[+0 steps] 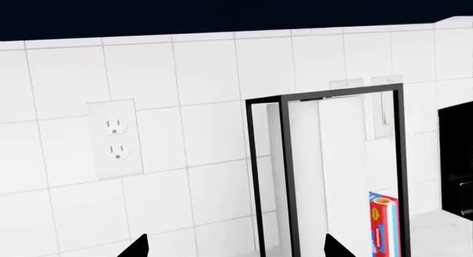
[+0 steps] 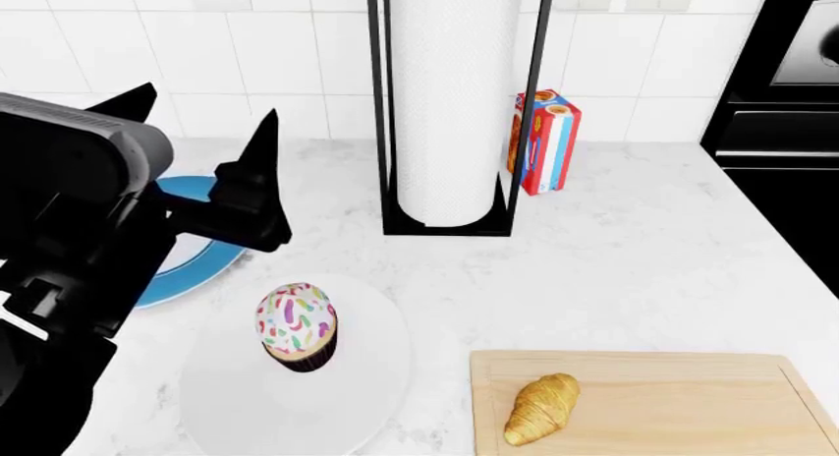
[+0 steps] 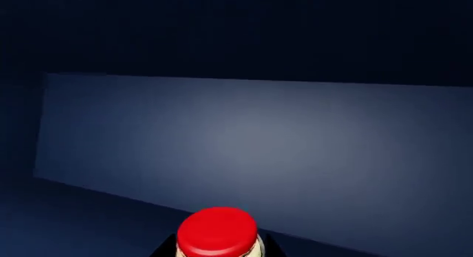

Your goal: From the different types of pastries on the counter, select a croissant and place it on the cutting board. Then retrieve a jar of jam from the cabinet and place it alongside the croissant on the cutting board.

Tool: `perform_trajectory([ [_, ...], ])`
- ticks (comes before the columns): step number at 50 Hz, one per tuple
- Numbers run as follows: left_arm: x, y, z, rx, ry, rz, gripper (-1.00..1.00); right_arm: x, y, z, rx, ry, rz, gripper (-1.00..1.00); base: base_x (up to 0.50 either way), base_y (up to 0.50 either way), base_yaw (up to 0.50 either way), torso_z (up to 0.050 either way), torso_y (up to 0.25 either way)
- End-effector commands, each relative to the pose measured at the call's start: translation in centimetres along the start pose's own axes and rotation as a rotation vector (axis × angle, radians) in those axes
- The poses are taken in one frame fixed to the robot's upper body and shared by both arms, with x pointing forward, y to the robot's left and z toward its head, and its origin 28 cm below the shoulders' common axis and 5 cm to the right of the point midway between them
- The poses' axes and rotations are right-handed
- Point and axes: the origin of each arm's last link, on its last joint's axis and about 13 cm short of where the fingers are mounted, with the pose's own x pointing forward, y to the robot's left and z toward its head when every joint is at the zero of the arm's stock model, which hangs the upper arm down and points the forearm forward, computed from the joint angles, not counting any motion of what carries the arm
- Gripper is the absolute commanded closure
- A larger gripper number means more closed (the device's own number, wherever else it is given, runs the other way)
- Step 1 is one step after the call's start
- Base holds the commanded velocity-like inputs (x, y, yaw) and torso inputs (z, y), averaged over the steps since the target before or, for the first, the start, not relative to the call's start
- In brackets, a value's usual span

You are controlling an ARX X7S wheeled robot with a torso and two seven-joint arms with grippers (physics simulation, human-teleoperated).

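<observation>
The only printing we can see is on the striped carton, red and blue with an orange patch on its face; the lettering is too small for us to read in either the head view or the left wrist view. The wall outlet carries no writing.

From the head we see the croissant lying on the cutting board at its left end, on the counter. The cupcake stands on a white plate just left of the board, and a blue plate lies further left, partly under our left arm. A paper towel roll stands upright in a black frame beside the carton.

Our left gripper hangs above the blue plate with its two dark fingers spread apart and nothing between them; the left wrist view confirms the gap, looking at the tiled wall, the towel frame and the carton.

Only the right wrist view shows the jam jar: its red lid sits low in a dark blue cabinet interior. The right gripper's fingers do not show clearly, so we cannot tell whether it is open or gripping.
</observation>
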Motion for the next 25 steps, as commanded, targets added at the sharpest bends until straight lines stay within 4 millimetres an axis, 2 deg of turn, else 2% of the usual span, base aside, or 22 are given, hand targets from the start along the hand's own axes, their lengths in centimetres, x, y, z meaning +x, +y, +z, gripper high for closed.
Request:
perform_trajectory([
  [1, 0.0, 0.0, 0.2, -0.006, -0.006, 0.000, -1.00, -3.1, -0.4, 1.5, -0.004, -0.043, 0.058, 1.00, 0.00, 0.00, 0.00, 0.000, 0.000],
  [11, 0.1, 0.0, 0.0, -0.007, 0.000, 0.011, -1.00, -5.8, -0.8, 2.2, -0.018, -0.059, 0.071, 1.00, 0.00, 0.00, 0.00, 0.000, 0.000],
  [25, 0.1, 0.1, 0.1, -0.009, -0.004, 0.016, -1.00, -9.1, -0.4, 2.7, -0.035, -0.109, 0.101, 1.00, 0.00, 0.00, 0.00, 0.000, 0.000],
])
